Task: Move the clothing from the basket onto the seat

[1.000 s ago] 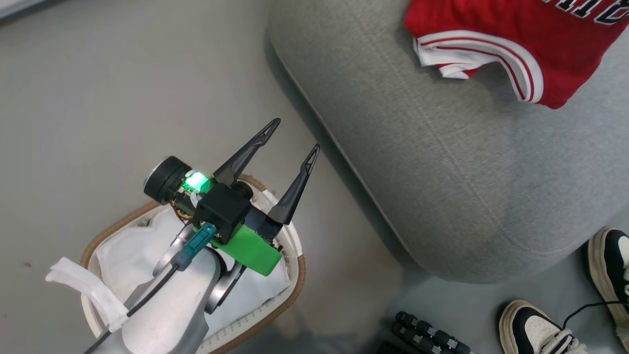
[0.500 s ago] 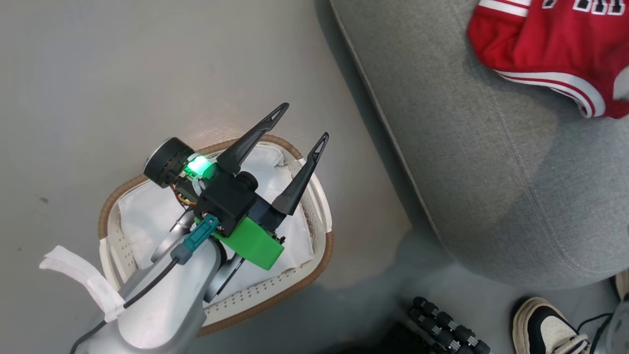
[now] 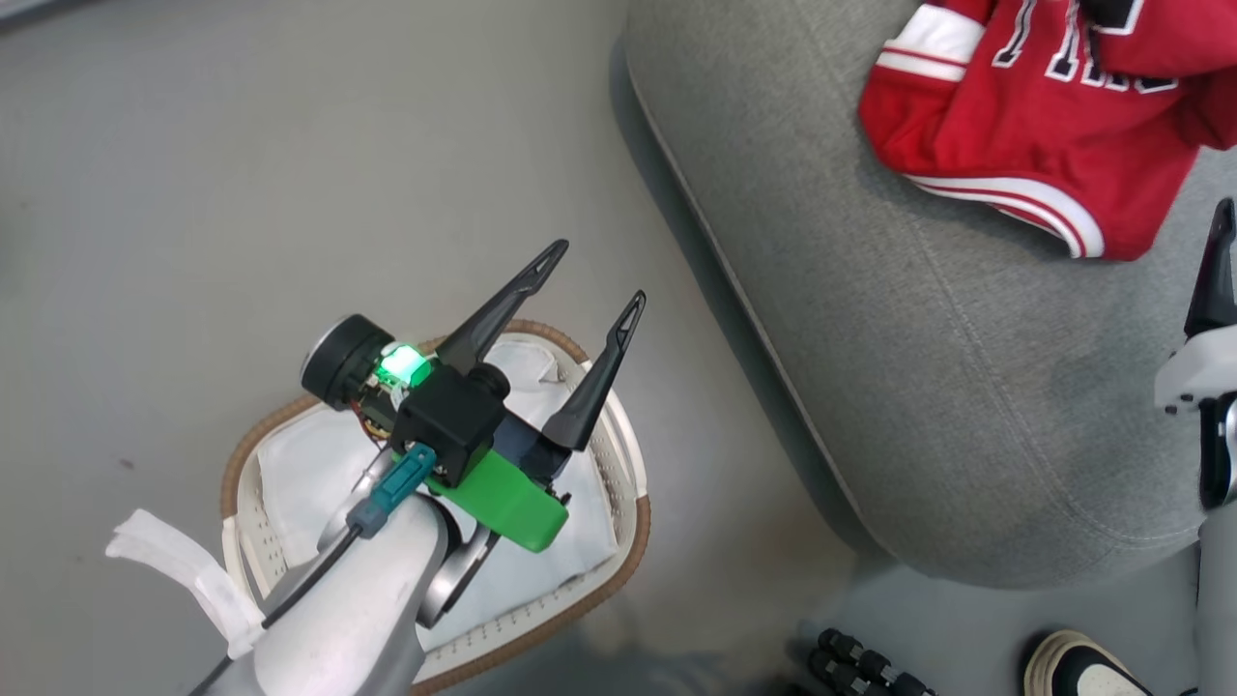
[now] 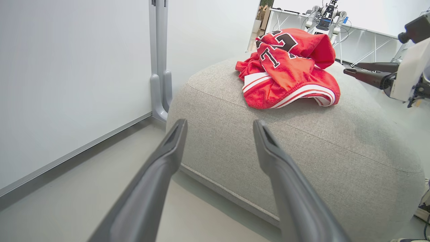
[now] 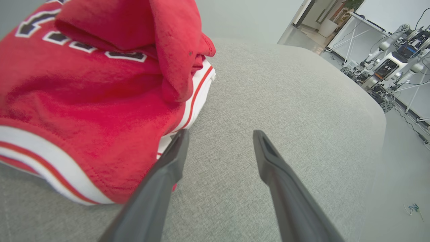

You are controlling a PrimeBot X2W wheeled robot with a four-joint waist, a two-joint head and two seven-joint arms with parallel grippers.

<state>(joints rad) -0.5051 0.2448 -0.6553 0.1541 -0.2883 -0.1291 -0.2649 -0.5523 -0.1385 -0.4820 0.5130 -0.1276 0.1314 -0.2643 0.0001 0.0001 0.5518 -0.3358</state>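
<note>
Holds left gripper spread wide and empty above oval white perforated plastic basket with brown woven rim, as before. Shows red white-trimmed sports clothing heaped on large grey woven-fabric seat. Brings right gripper newly into head view's right edge, fingers apart, empty, just beside clothing.

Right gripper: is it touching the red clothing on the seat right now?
Apart. The left wrist view shows the right gripper, open, with a narrow gap between its tips and the clothing lying on the seat.
</note>
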